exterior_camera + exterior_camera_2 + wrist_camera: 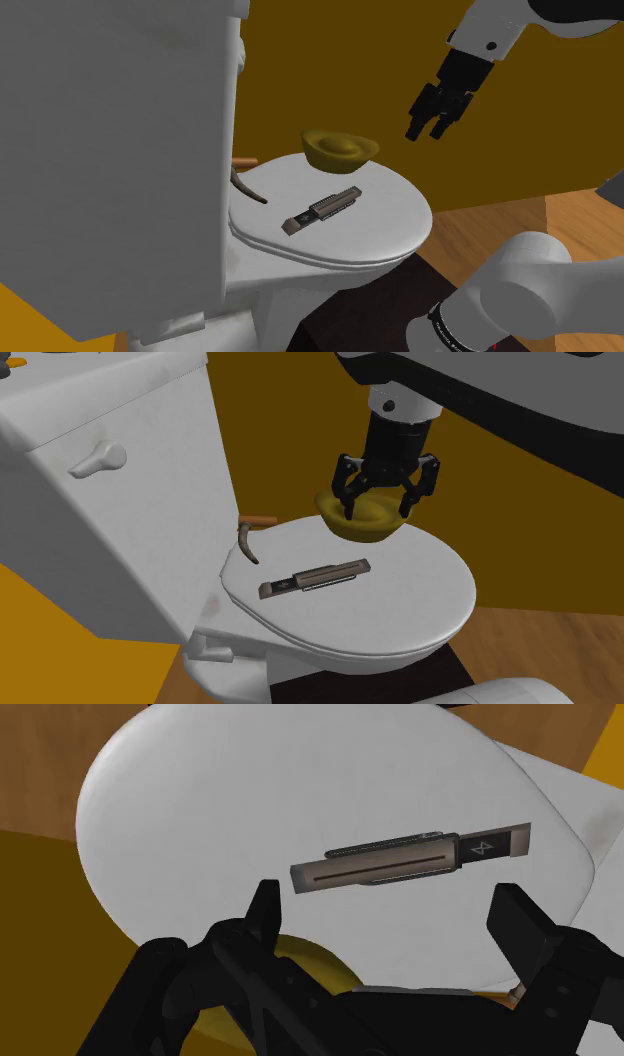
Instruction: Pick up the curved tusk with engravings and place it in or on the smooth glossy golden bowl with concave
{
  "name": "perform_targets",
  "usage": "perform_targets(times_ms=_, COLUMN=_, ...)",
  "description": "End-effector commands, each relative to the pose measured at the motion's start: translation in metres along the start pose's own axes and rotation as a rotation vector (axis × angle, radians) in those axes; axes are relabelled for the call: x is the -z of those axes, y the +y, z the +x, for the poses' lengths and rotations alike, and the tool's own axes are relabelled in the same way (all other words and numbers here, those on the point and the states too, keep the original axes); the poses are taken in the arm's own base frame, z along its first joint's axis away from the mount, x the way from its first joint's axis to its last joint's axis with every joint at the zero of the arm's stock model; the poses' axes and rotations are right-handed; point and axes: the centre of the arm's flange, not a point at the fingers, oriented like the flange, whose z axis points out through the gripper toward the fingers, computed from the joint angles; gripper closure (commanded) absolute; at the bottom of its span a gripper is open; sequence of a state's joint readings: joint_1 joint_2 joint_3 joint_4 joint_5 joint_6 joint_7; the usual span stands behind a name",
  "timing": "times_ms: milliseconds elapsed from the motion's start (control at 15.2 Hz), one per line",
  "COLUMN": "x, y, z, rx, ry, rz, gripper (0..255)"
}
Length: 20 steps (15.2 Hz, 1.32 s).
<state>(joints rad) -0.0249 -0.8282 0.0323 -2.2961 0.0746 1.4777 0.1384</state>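
Observation:
The tusk (pixel 250 190) (pixel 248 544) is a thin, curved, grey-brown horn lying at the back of the white toilet lid (pixel 390 215), close to the tank. The glossy golden bowl (pixel 340 150) (pixel 362 524) (pixel 300 959) stands on the lid's far edge. My black gripper (pixel 430 128) (pixel 378 504) (pixel 392 919) hangs open in the air just above and beside the bowl, with nothing between its fingers. It is well away from the tusk.
A flat dark bar-shaped tool (pixel 322 208) (pixel 315 577) (pixel 410 862) lies across the middle of the lid, on the near side of both tusk and bowl. The tall white tank (pixel 120 150) rises right behind the tusk. A short brown stub (pixel 260 519) sticks out by the hinge. Mustard walls stand behind.

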Motion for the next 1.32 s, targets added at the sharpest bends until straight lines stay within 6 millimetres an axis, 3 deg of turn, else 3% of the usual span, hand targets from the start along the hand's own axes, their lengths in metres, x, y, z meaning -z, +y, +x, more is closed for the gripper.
perform_targets(times_ms=0, x=0.000, y=0.000, z=0.000, rx=0.000, ry=0.000, rz=0.000, gripper=0)
perform_targets(times_ms=1254, x=-0.135, y=-0.139, z=0.158, rx=-0.016, ry=-0.026, rz=0.042, gripper=0)
